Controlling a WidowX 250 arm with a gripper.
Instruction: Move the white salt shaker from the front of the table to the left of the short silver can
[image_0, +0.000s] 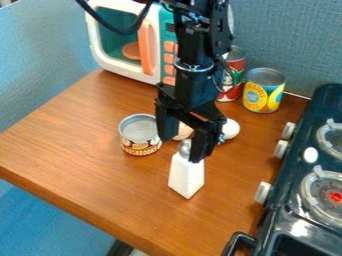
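A brown wood-grained bench (100, 170) carries the things. Along its right edge stands a dark toy stove (289, 220) with pale knobs and round burners. At the bench's upper left corner is a white toy microwave (120, 70) with an orange handle and buttons. The black gripper (180, 151) hangs over the middle of the bench, its jaws spread, with a gap between them. Near the upper edge stand a red and green can (234, 75) and, just beside it on the right, a yellow and blue can (264, 91). A shorter can (140, 134), with a bare grey lid and a patterned brown and cream label, stands left of the gripper.

The shaker (186, 176) stands upright, between the bench's middle and its lower edge: plain white, flat-sided, wide at the foot and narrower above, with a rounded, shiny grey top partly hidden by one jaw. Whether they touch, I cannot tell. Behind the gripper lie two pale, rounded things, the right one white (230, 128).
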